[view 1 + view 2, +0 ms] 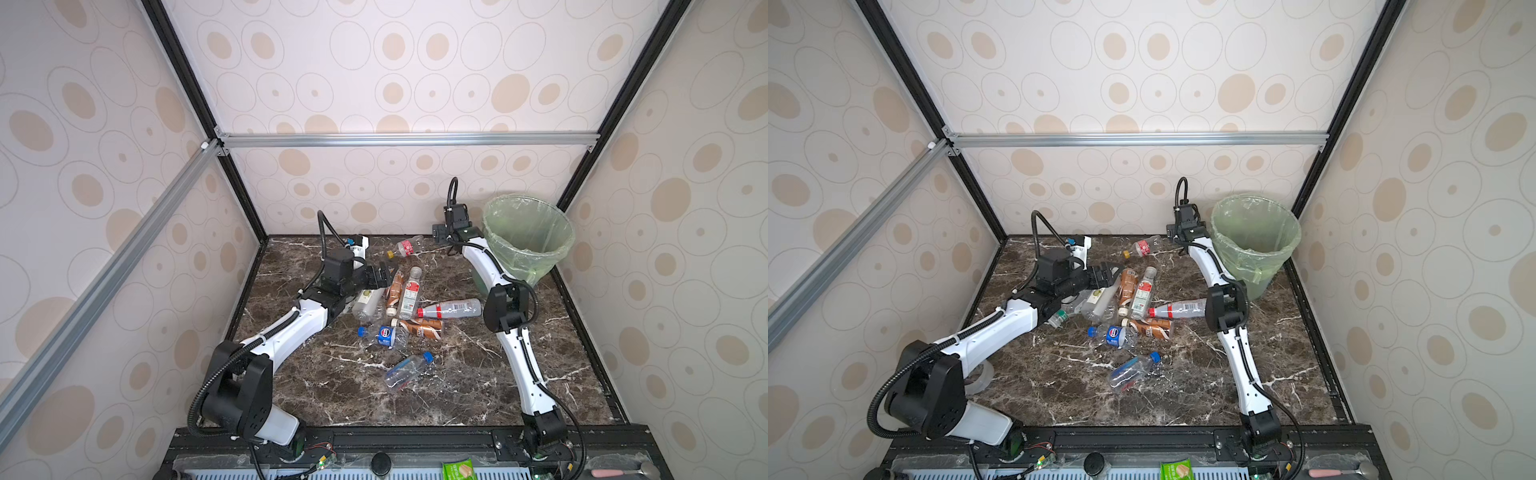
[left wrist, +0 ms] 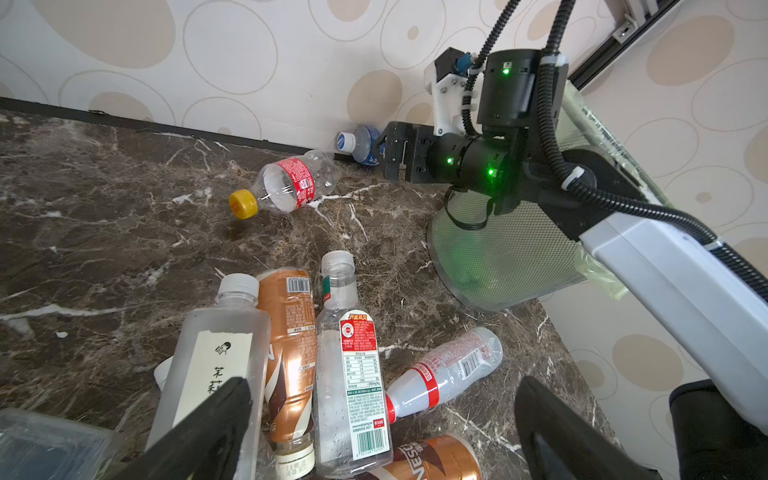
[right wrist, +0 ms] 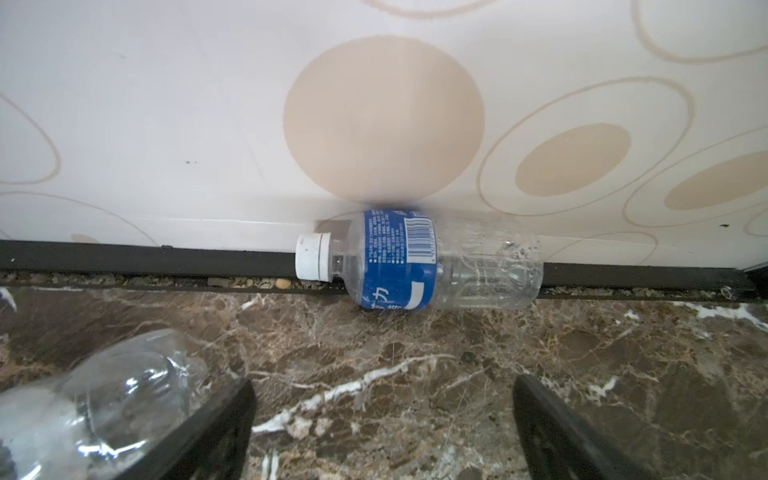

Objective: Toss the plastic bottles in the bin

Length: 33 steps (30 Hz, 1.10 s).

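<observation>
L gripper (image 1: 384, 275) open, empty, over bottles (image 1: 409, 297) mid-frame; R gripper (image 3: 382, 428) open, facing blue-label bottle (image 3: 415, 259) by wall (image 3: 166, 124).

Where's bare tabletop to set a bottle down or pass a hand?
Bare marble runs from the frontmost bottle to the front rail and across to the right arm. Crowded: the bottle pile under the left hand.

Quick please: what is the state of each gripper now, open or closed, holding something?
Left gripper: open, holding nothing.
Right gripper: open, holding nothing; the blue-label bottle lies ahead of it, untouched.
</observation>
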Motion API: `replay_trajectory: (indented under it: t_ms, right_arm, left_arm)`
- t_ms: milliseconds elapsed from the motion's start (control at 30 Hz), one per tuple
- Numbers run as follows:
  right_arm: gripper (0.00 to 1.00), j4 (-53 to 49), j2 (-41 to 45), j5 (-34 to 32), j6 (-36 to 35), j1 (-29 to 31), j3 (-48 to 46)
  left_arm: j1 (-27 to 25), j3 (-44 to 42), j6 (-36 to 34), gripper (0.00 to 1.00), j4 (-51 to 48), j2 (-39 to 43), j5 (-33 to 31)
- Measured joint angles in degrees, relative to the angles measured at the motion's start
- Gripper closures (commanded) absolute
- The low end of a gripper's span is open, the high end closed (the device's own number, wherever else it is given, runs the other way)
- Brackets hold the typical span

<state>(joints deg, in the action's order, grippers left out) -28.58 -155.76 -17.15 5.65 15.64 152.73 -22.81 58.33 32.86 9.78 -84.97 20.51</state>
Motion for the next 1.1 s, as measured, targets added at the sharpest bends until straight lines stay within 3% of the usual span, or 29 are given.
replay_trajectory:
  t_ms: [500, 1100]
  right_arm:
    - [0.01, 0.72, 0.04, -1.7, 1.66, -2.1, -4.04]
    - [0.01, 2.12, 0.11, 3.87, 3.08, -6.93, -5.11]
  left_arm:
    - [0.26, 0.0, 0.11, 0.01, 0.02, -0.22, 0.2]
    - [0.28, 0.0, 0.17, 0.01, -0.02, -1.31, 0.63]
